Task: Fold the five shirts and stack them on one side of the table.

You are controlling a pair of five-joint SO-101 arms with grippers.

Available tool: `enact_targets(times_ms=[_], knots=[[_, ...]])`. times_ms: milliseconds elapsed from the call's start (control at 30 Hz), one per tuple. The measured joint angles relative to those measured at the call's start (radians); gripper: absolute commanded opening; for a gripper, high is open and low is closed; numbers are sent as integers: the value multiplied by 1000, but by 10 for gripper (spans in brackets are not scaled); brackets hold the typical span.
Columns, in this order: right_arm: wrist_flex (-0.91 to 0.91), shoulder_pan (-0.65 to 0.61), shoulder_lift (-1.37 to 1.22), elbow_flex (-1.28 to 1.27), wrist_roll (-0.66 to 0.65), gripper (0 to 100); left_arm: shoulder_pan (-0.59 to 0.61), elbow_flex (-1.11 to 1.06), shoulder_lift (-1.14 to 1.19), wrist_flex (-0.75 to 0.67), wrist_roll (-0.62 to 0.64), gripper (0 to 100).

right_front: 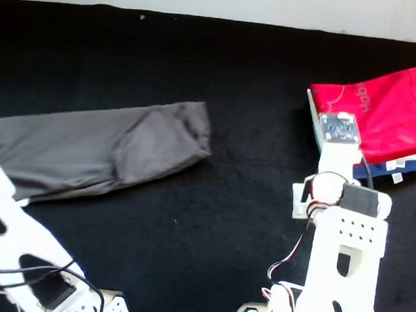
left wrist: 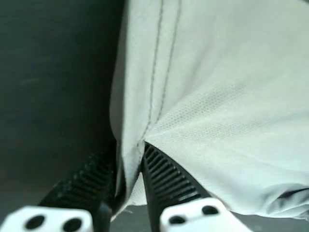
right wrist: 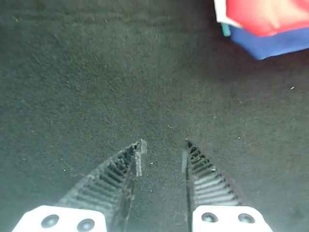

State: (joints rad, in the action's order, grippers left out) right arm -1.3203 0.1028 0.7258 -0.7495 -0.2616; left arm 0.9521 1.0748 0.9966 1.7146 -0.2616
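The left fingers (left wrist: 166,181) pinch the grey shirt (right_front: 101,148), its long axis pointing at the folded stack (right_front: 386,115); the right fingers (right wrist: 205,179) are spread nearby.

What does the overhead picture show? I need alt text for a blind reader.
A grey shirt lies partly folded on a black table, one end by the left arm. At the right, a red shirt tops a folded stack by the right arm.

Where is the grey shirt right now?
In the high view the grey shirt lies stretched out on the left side of the table, well apart from the red shirt at the right. The left gripper is shut on its edge.
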Motion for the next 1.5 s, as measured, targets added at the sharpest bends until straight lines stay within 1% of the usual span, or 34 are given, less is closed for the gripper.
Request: enact_targets(times_ms=[33,100,200,367,500,633,800,867,967,1067,1233,1367,1500], knots=[[5,-2,0,-2,0,15,23,20,0,0,-14,9],[11,-2,0,-5,0,4,51,57,0,0,-38,9],[31,-2,0,-21,0,7,60,103,0,26,-60,9],[146,-2,0,-147,0,7,41,115,0,48,-60,9],[304,-2,0,-298,0,7,-23,-8,-89,48,-60,9],[431,-2,0,-430,0,7,-146,-230,-311,48,-60,9],[588,-2,0,-546,0,7,-368,-529,-620,48,-60,9],[643,-2,0,-588,0,7,-463,-609,-720,48,-60,9],[730,-2,0,-657,0,7,-600,-657,-825,48,-57,9],[818,0,20,-738,0,7,-726,-658,-867,48,-32,9],[841,0,38,-761,0,7,-901,-672,-870,38,-23,9],[844,2,38,-763,0,7,-987,-672,-870,-35,-21,9],[845,2,38,-764,0,7,-1040,-672,-829,-124,-21,9]])
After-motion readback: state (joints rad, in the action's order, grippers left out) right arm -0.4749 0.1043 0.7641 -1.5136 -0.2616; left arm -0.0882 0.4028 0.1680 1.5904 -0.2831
